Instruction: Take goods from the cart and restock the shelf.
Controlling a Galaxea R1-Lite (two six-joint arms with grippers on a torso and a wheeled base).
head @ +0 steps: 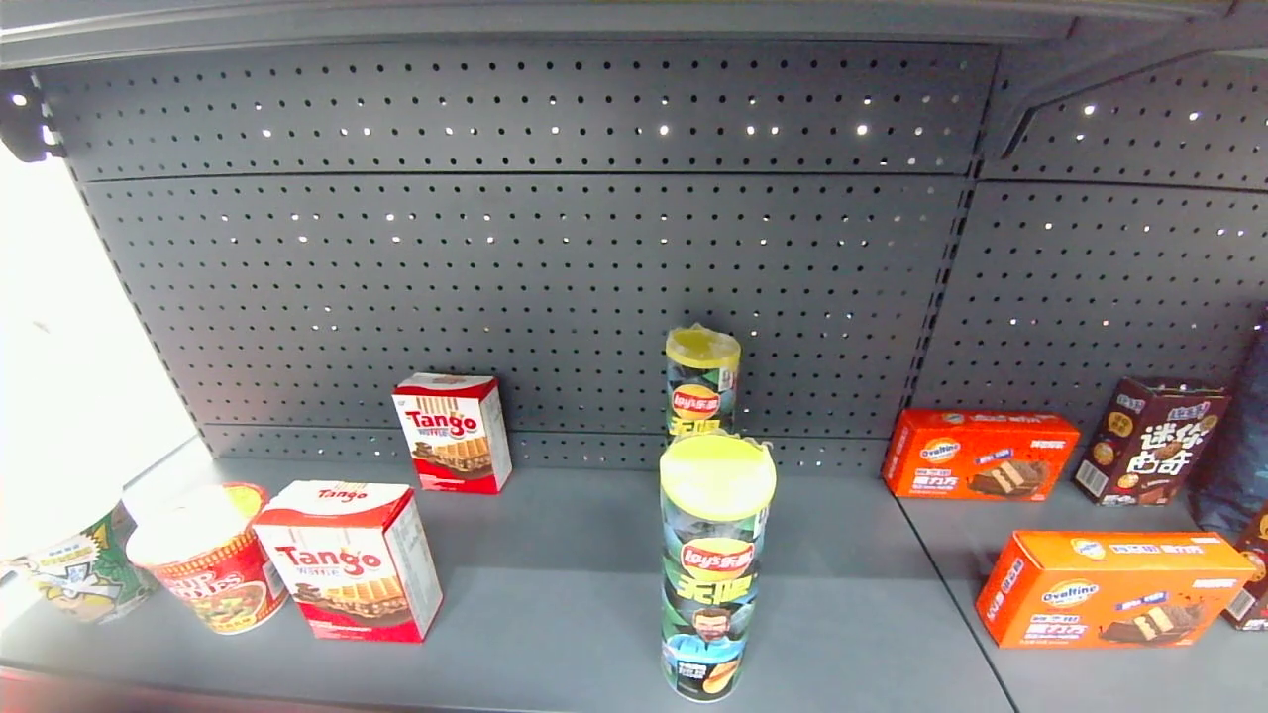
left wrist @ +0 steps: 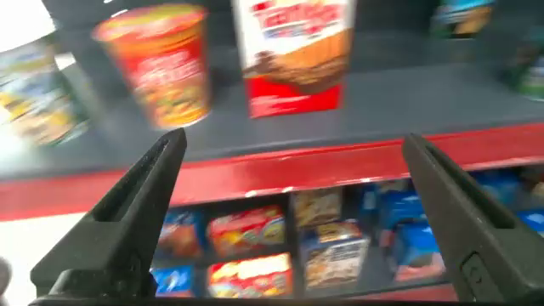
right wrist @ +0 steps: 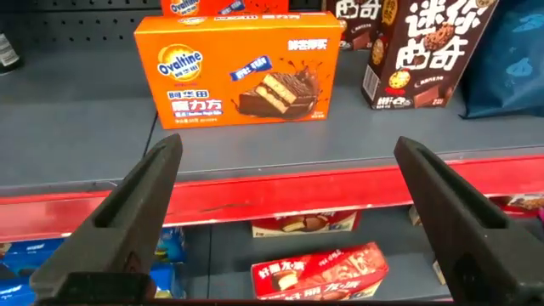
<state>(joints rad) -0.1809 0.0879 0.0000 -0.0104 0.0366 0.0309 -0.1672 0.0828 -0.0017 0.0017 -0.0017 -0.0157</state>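
Yellow-lidded front can [head: 716, 564] stands between red wafer box [head: 349, 560] and orange box [head: 1109, 589].

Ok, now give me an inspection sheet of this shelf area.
Surface: grey metal shelf, flat, goods standing on it.
Job's things: two tall yellow-lidded crisp cans, upright, one behind the other; two red-and-white wafer boxes; red noodle cup; two orange cardboard boxes; dark brown box.
Clutter: nothing seen.
Grippers: left gripper and right gripper open, empty, before the shelf's red front edge.
Cables: nothing seen.
Surroundings: perforated grey back panel; red packet on a lower shelf.
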